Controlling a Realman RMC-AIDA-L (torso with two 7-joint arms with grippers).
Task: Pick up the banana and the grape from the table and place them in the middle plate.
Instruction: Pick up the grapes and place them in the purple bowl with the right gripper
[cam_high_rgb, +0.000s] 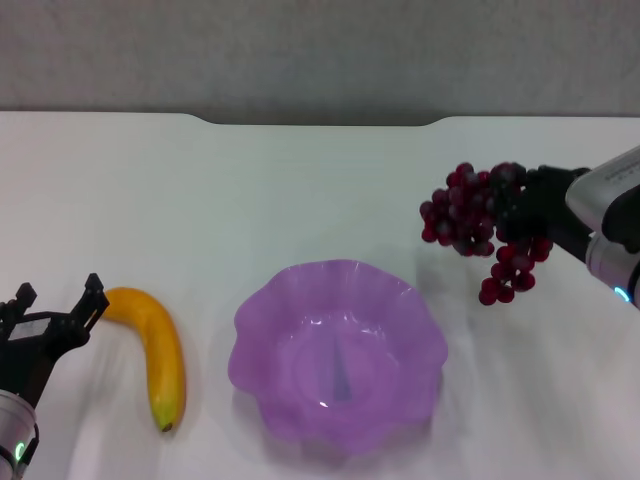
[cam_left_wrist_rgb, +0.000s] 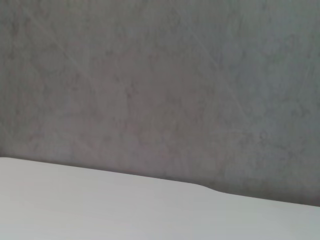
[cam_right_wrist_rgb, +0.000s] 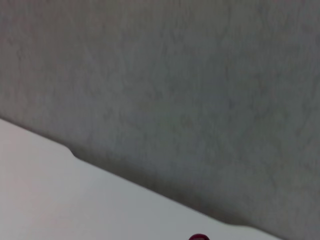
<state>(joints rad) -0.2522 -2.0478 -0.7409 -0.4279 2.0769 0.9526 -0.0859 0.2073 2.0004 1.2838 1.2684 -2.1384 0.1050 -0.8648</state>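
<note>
The yellow-orange banana lies on the white table at the left, its dark tip toward the front. My left gripper is open, its fingers right beside the banana's far end. My right gripper is shut on the dark red-purple grape bunch and holds it in the air at the right, above and beyond the plate's right side. The purple scalloped middle plate sits empty at the front centre. In the right wrist view one grape shows at the edge.
A grey wall runs behind the table's notched far edge. The wrist views show mainly the wall and the table edge.
</note>
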